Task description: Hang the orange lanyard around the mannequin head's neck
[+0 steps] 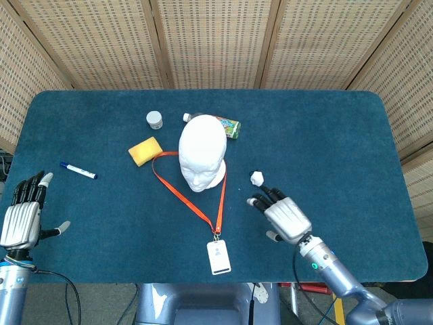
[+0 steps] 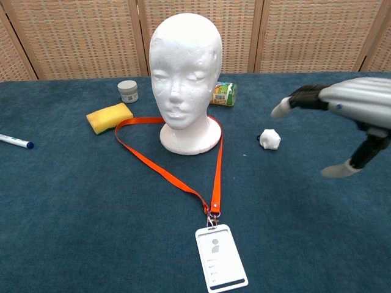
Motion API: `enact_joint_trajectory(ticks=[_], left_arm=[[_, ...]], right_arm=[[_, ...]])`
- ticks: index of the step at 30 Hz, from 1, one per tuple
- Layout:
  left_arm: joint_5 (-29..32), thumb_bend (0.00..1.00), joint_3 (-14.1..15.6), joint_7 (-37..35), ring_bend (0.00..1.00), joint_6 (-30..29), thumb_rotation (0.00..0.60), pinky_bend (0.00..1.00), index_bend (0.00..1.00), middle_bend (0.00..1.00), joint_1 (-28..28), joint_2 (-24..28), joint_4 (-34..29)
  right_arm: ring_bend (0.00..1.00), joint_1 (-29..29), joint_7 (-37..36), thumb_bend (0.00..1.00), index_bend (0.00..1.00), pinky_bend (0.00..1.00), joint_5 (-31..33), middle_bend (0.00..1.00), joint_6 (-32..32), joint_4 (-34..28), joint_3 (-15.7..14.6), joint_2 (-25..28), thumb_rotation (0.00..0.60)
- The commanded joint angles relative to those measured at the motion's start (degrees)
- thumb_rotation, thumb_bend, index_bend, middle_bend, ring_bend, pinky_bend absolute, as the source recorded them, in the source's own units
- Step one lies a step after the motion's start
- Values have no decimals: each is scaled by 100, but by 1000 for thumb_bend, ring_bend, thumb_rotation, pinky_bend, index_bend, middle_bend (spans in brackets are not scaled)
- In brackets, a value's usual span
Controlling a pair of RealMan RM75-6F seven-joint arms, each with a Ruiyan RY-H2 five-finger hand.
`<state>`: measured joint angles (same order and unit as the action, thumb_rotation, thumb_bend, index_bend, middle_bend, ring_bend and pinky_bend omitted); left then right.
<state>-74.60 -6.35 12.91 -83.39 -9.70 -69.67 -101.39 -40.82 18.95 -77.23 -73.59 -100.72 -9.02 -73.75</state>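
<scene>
The white mannequin head [image 1: 202,152] [image 2: 185,79] stands upright at the table's middle. The orange lanyard [image 1: 191,199] [image 2: 173,176] loops around its base, bulging out to the left by the sponge, and runs forward to a white badge holder [image 1: 218,257] [image 2: 221,257] lying flat near the front edge. My right hand [image 1: 285,218] [image 2: 346,112] hovers open to the right of the lanyard, fingers spread, holding nothing. My left hand [image 1: 22,215] is open at the far left edge, well away from the lanyard, seen in the head view only.
A yellow sponge [image 1: 145,151] [image 2: 110,117], a small white jar [image 1: 155,120] [image 2: 127,91] and a colourful bottle [image 1: 228,126] [image 2: 224,93] lie around the head. A crumpled white ball [image 1: 256,178] [image 2: 269,139] sits just beyond my right hand. A blue marker [image 1: 78,170] [image 2: 15,141] lies left.
</scene>
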Motion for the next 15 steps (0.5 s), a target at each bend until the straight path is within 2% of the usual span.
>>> enact_joint_trajectory(ticks=[1, 11, 15], left_arm=[[-240, 16, 105, -118, 0, -144, 600, 0, 0, 0, 82, -63, 116], [-804, 16, 340, -499, 0, -528, 600, 0, 0, 0, 307, -222, 522], [-979, 16, 426, -595, 0, -608, 600, 0, 0, 0, 378, -238, 687]], right_arm=[[0, 666, -1021, 0, 50, 0, -512, 0, -702, 986, -95, 242, 600], [0, 1557, -1674, 0, 20, 0, -664, 0, -1498, 2399, -89, -22, 600], [0, 1887, -1401, 0, 20, 0, -782, 0, -1747, 2495, -81, -72, 600]])
